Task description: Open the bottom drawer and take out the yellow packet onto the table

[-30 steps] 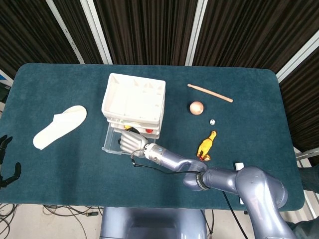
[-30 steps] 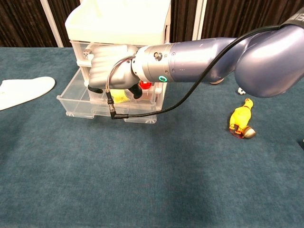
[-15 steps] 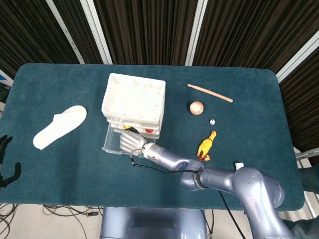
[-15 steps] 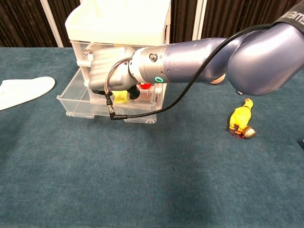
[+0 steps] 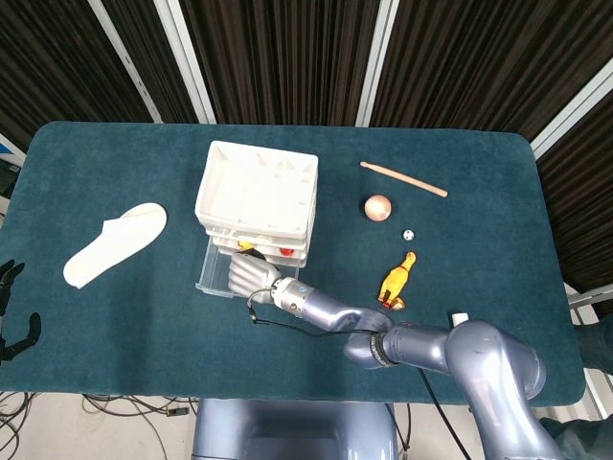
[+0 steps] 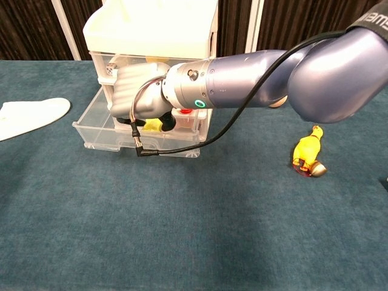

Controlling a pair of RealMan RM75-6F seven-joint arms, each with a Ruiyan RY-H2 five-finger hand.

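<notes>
A white drawer unit (image 5: pixel 257 196) (image 6: pixel 151 27) stands at mid table with its clear bottom drawer (image 5: pixel 211 273) (image 6: pixel 97 130) pulled out toward me. My right hand (image 5: pixel 251 273) (image 6: pixel 136 97) reaches down into that drawer. Its dark fingertips (image 6: pixel 167 122) curl on both sides of the yellow packet (image 6: pixel 151 125), which lies on the drawer floor, mostly hidden under the palm. A sliver of yellow (image 5: pixel 246 246) shows in the head view. My left hand (image 5: pixel 13 307) shows only dark fingers at the left edge, spread, holding nothing.
A red item (image 6: pixel 185 111) lies in the drawer beside the packet. A white slipper (image 5: pixel 115 242) (image 6: pixel 30 115) lies to the left. On the right are a wooden stick (image 5: pixel 402 178), a copper ball (image 5: pixel 377 206), a small soccer ball and a rubber chicken (image 5: pixel 397 280) (image 6: pixel 308 156).
My right hand has shifted slightly left and lower into the drawer, and its fingers have closed in around the yellow packet. The left hand has not moved.
</notes>
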